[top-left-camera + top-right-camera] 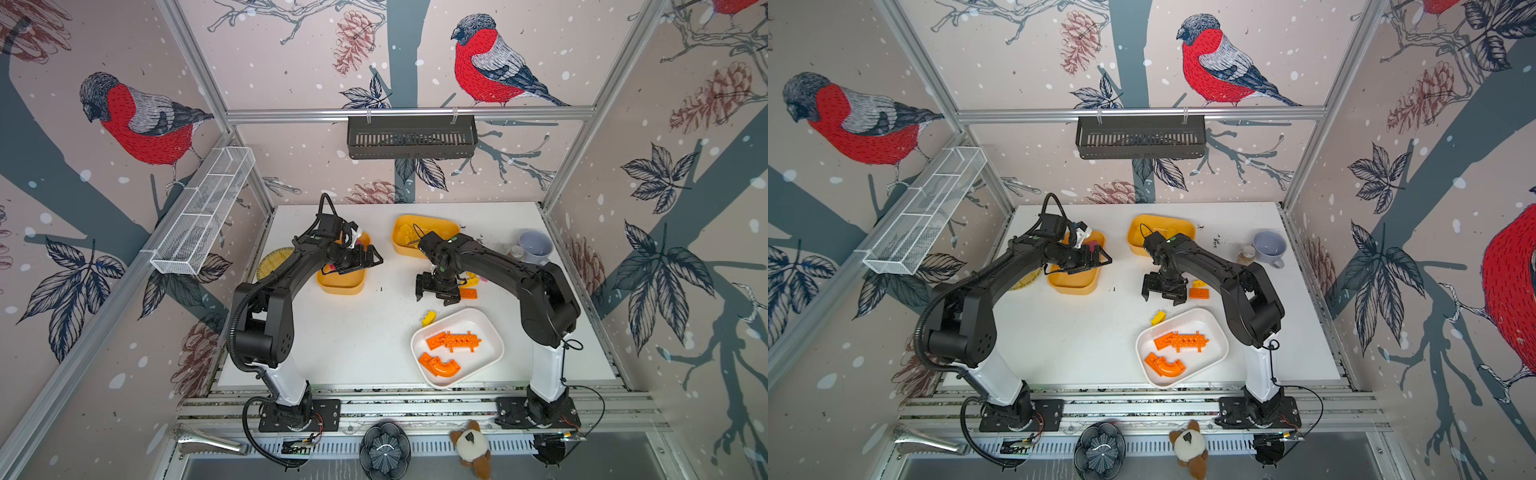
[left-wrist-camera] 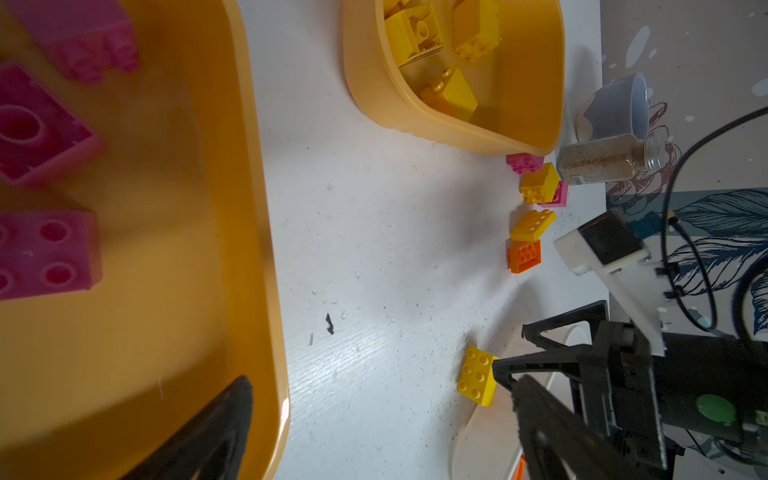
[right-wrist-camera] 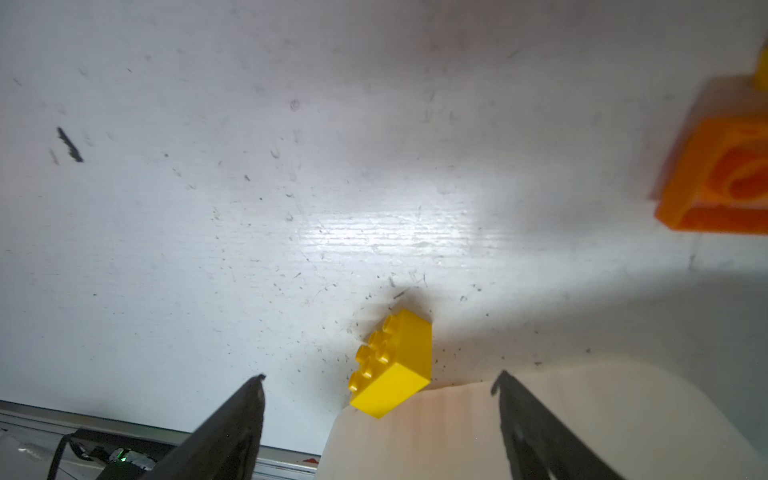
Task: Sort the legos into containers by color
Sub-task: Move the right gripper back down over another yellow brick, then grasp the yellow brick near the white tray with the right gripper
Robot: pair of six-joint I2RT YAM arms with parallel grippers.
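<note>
Right claw (image 3: 382, 376) hangs spread wide and empty above a lone yellow brick (image 3: 392, 363). The brick lies on the table (image 3: 291, 187) hard against the rim of the white tub (image 1: 482, 365), studs turned sideways. We judge this to be the pick of a yellow piece bound for the yellow-filled tub (image 1: 440, 226) well beyond the white tub.

The trouble we foresee is that rim. One finger looks set to come down on the white tub's wall rather than beside the brick. That could shove or tip the tub and scatter the orange arch (image 1: 440, 365) and spiky bar (image 1: 453, 341) already sorted in it. A glancing squeeze on the brick's smooth faces could also flick it over the rim among the orange pieces, the wrong colour.

An orange brick (image 1: 468, 294) lies near the white tub's far side, close under the arm, and could be knocked. Left claw (image 1: 365, 261), well apart from the white tub, stands wide open over the pink bricks (image 2: 45, 253) in their orange-yellow tub (image 1: 340, 286), holding nothing we can see.
</note>
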